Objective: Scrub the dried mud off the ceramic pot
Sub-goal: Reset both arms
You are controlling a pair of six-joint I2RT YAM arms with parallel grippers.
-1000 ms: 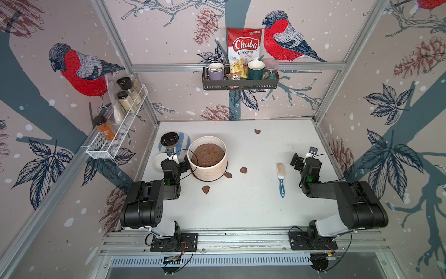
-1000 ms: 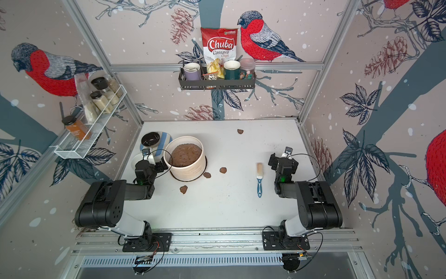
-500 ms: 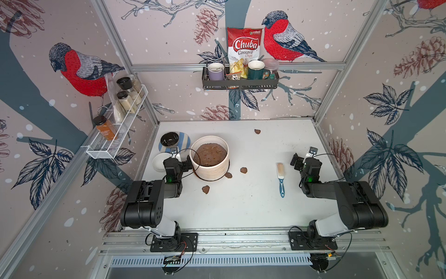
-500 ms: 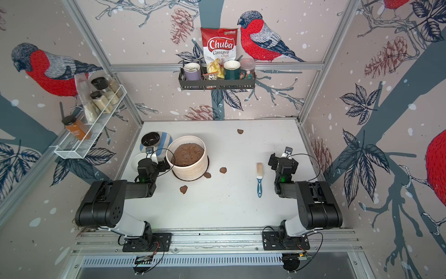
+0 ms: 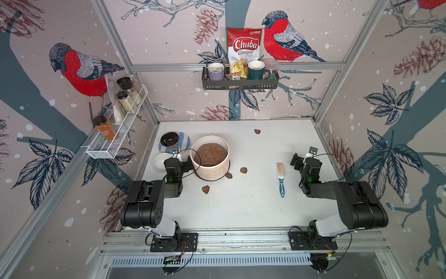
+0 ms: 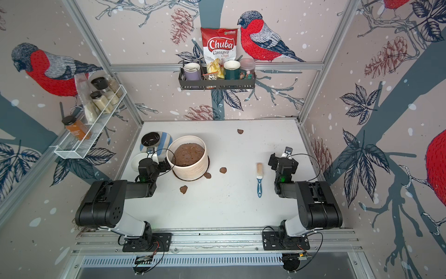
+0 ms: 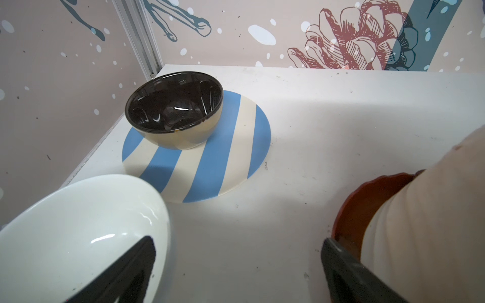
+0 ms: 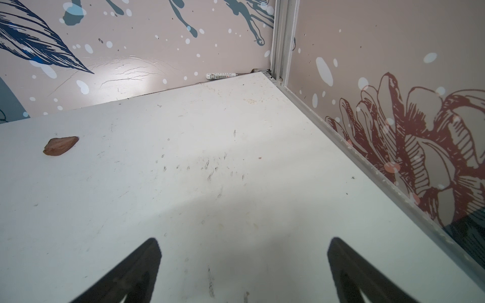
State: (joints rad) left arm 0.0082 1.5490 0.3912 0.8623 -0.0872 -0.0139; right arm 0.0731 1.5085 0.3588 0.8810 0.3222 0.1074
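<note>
The white bowl (image 7: 78, 223) and ceramic pot (image 7: 433, 223) flank the left end effector (image 7: 237, 240).

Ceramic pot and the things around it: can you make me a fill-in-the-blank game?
Outside the ceramic pot, ____ flakes of dried mud lie on the table.
The black bowl sits on a plate with blue and cream ____.
The brush has a ____ handle.
The left gripper and the right gripper are both ____.
Missing words: four, stripes, blue, open.
</note>
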